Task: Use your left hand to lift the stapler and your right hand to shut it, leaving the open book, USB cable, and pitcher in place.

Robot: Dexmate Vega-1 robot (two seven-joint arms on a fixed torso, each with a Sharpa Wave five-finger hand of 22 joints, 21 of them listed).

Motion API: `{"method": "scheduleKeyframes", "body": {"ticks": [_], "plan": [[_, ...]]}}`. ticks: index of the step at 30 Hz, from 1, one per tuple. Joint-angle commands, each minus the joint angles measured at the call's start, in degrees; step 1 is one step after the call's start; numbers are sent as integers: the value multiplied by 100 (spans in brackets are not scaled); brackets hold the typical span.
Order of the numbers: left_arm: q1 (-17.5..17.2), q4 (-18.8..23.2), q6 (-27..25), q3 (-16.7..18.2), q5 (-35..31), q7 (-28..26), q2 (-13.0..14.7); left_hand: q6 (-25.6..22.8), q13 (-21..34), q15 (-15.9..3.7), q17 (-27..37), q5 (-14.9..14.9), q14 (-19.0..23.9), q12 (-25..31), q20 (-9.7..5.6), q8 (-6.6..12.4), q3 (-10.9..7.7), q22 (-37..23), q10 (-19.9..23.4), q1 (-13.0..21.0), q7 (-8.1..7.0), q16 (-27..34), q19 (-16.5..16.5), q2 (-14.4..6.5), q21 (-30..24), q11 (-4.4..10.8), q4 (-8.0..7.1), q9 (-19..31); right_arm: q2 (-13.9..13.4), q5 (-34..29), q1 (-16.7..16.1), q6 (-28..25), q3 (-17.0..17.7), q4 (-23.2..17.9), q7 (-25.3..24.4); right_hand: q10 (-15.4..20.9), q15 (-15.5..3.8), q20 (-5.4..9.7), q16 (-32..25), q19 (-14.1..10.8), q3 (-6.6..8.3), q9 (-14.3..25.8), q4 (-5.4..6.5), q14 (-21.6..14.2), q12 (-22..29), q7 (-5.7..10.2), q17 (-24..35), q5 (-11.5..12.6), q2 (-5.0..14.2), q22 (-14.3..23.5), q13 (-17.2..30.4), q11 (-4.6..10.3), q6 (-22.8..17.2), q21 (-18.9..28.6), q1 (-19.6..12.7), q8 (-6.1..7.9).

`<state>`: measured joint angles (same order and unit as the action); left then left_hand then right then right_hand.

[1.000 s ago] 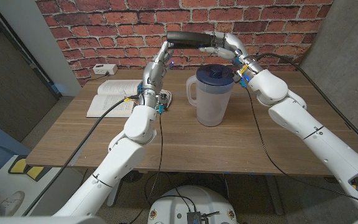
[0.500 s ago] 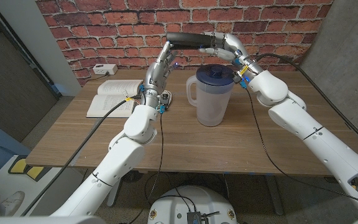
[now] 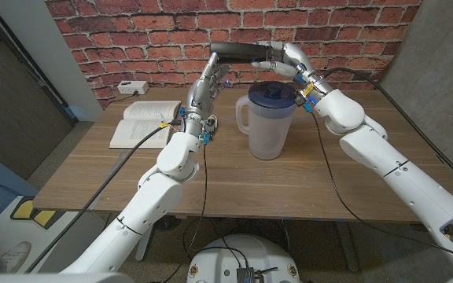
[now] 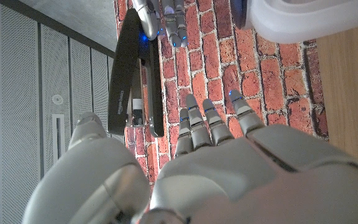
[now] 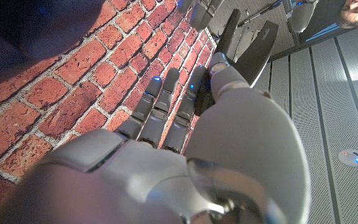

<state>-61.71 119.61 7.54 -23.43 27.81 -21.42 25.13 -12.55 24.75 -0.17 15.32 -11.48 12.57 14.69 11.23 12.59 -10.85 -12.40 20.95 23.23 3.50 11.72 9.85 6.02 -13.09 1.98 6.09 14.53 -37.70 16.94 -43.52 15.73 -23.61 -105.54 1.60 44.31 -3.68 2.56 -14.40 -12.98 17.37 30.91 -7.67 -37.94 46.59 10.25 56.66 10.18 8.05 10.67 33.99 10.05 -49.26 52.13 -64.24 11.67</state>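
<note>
In the head view the black stapler (image 3: 238, 52) hangs in the air above and behind the pitcher (image 3: 268, 119), gripped at one end by the right hand (image 3: 283, 58), while the left hand (image 3: 211, 79) is just below its other end with fingers spread and holding nothing; the open book (image 3: 142, 122) lies on the table (image 3: 305, 181) left of the pitcher. In the left wrist view the left hand's fingers (image 4: 211, 121) reach up, apart, just beside the stapler (image 4: 129, 81), not gripping it. In the right wrist view the right hand's fingers (image 5: 166, 106) close around the stapler (image 5: 253, 53).
</note>
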Motion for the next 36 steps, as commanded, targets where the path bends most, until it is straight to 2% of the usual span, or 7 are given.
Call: {"method": "scheduleKeyframes", "body": {"ticks": [1,8,11,21,27,36], "plan": [[62,-159,233,-56,288,270,-27,-26,34,32,28,-57,-55,47,50,44,21,-14,32,15,12,21,-71,42,38,28,-1,22,-24,-74,-52,68,3,-22,-5,12,-1009,431,14,52,18,11,54,54,-12,-96,32,45,182,16,23,69,-175,37,-32,36],[65,-175,270,-63,508,396,-21,-70,66,19,39,-57,-71,91,56,75,38,-13,88,-10,-9,36,-102,37,42,54,-14,40,-1,-80,-74,88,-1,6,-18,-10,-1008,445,29,86,9,-7,67,85,-40,-24,42,57,176,16,39,111,-168,35,-10,35],[64,-302,513,-85,584,535,-99,-144,87,10,45,-57,-52,127,59,114,41,-12,148,-13,-34,56,-109,27,40,89,-18,53,11,-68,-85,112,-1,31,-16,-7,-1007,444,33,100,6,-16,75,98,-54,-3,54,63,176,16,40,118,-166,35,3,36],[34,-297,604,-107,586,544,-91,-276,151,-16,54,-53,-51,199,42,184,25,-9,243,37,-161,86,-145,-19,39,182,0,80,15,-89,-112,65,-1,19,-54,3,-1007,440,38,117,3,-41,93,114,-82,10,77,73,179,15,53,135,-170,41,31,41],[-4,-263,625,-105,559,471,-108,-408,193,-53,56,-50,-10,261,44,245,13,-7,353,88,-176,119,-127,-38,23,238,23,97,15,-79,-124,92,-3,34,-42,2,-1008,442,41,121,3,-50,96,120,-89,4,85,76,178,15,69,135,-165,44,39,40],[-29,-241,660,-105,555,418,-143,-554,293,-163,46,-61,47,367,-11,320,-131,2,530,392,-347,174,-42,-224,-25,424,126,136,24,-33,-140,203,0,89,13,27,-1007,444,47,123,3,-70,94,131,-117,11,103,79,172,13,62,136,-181,51,47,48]]}}
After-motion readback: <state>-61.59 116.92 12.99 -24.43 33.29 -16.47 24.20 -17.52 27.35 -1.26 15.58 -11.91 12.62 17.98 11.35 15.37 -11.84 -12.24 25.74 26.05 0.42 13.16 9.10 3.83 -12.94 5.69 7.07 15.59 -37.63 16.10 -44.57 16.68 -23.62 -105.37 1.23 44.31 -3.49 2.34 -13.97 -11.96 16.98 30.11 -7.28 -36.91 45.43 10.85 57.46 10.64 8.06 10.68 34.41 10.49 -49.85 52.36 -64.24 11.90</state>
